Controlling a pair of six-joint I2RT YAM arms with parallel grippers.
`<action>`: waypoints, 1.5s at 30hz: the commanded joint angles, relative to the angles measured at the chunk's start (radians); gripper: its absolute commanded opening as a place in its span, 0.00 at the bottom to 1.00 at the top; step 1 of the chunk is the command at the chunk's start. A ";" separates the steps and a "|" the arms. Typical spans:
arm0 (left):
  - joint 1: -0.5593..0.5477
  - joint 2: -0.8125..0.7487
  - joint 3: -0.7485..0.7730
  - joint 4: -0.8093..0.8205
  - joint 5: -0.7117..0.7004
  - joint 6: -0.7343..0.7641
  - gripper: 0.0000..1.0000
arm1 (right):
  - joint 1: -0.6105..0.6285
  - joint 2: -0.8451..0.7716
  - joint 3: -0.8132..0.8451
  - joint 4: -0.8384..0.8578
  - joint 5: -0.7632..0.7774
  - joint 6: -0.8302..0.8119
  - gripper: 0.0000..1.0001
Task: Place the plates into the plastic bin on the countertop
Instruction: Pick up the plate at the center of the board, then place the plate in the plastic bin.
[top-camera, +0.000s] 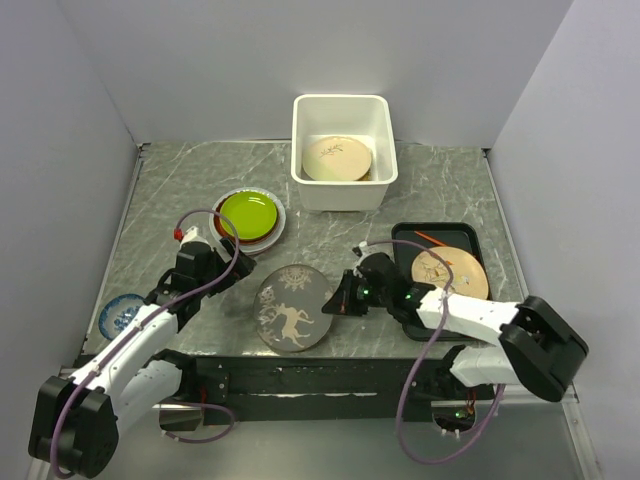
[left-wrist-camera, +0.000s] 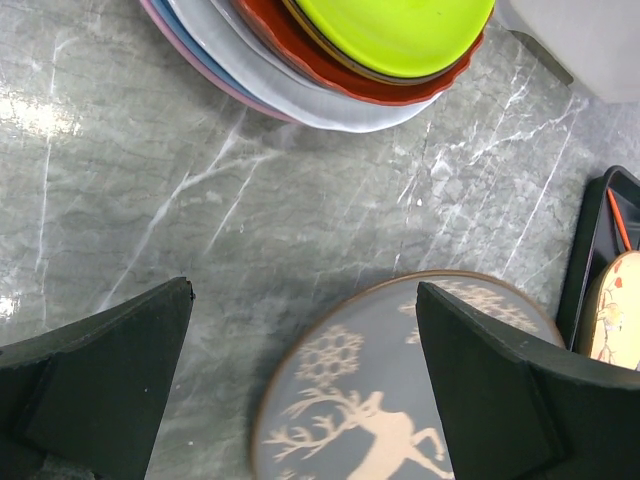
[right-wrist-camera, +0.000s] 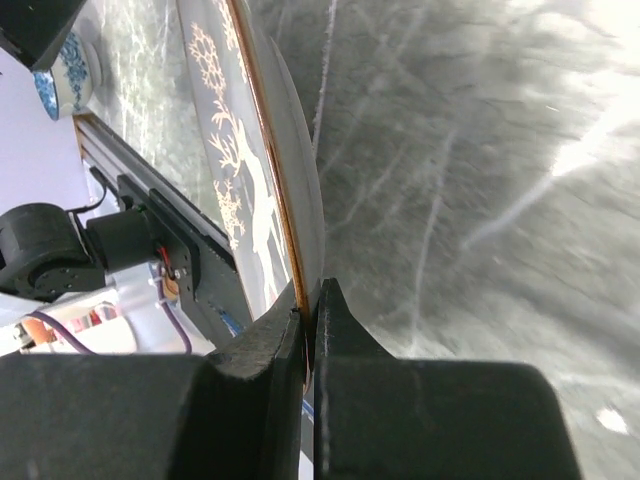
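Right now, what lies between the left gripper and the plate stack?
Bare countertop only, up to the plate stack; left wrist view shows it.

Plain pale walls (top-camera: 200, 60) close in the back and both sides.

bare countertop (top-camera: 330, 235) before bin (top-camera: 340, 195), stacked plates (top-camera: 248, 214) — left
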 joint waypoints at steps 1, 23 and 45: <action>-0.005 -0.022 0.013 0.034 0.017 0.008 0.99 | -0.034 -0.136 0.017 0.061 -0.008 0.002 0.00; -0.005 -0.096 -0.006 -0.026 0.017 0.004 0.99 | -0.261 -0.331 0.117 -0.176 -0.080 -0.136 0.00; -0.005 -0.148 0.007 -0.143 -0.091 -0.033 0.99 | -0.322 -0.068 0.323 -0.097 -0.243 -0.212 0.00</action>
